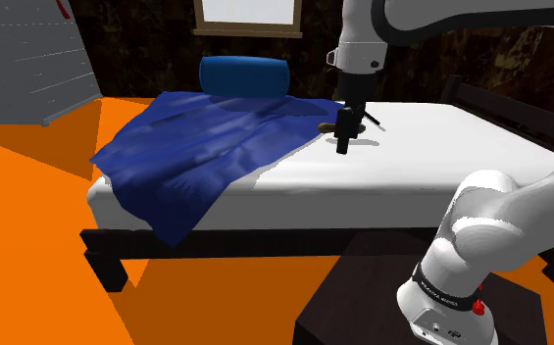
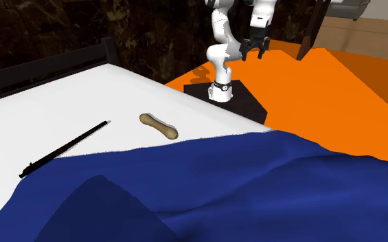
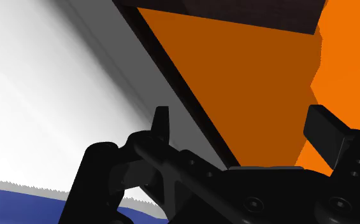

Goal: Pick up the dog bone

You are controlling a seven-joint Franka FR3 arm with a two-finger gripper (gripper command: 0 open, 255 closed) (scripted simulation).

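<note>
One bed (image 1: 382, 176) with a white top and a dark frame is taking up most of the scene, standing on an orange floor (image 1: 29, 196). One blue blanket (image 1: 206, 147) is lying across one end of it and hanging over the side, and one blue pillow (image 1: 245, 76) is sitting beyond the blanket. One white arm (image 2: 220, 41) is rising from one dark stand (image 2: 230, 93) beside the bed. One thin black stick (image 2: 62, 149) is lying on the bare white part. One tan bone (image 2: 158, 126) is lying flat near the stick's tip, close to the blanket's edge but apart from both.

The gripper (image 3: 242, 121) is pointing downward with its two fingers (image 3: 162, 124) standing wide apart. Nothing is sitting between them and they are touching nothing. In the second exterior view the gripper (image 2: 255, 47) is hanging in the air near the stand, well apart from the bone.

In the wrist view the bed's side edge is running slantwise below the gripper, with the white top on one side and orange floor on the other. The white surface is lying open around the bone on the sides facing away from the blanket and the stick.
</note>
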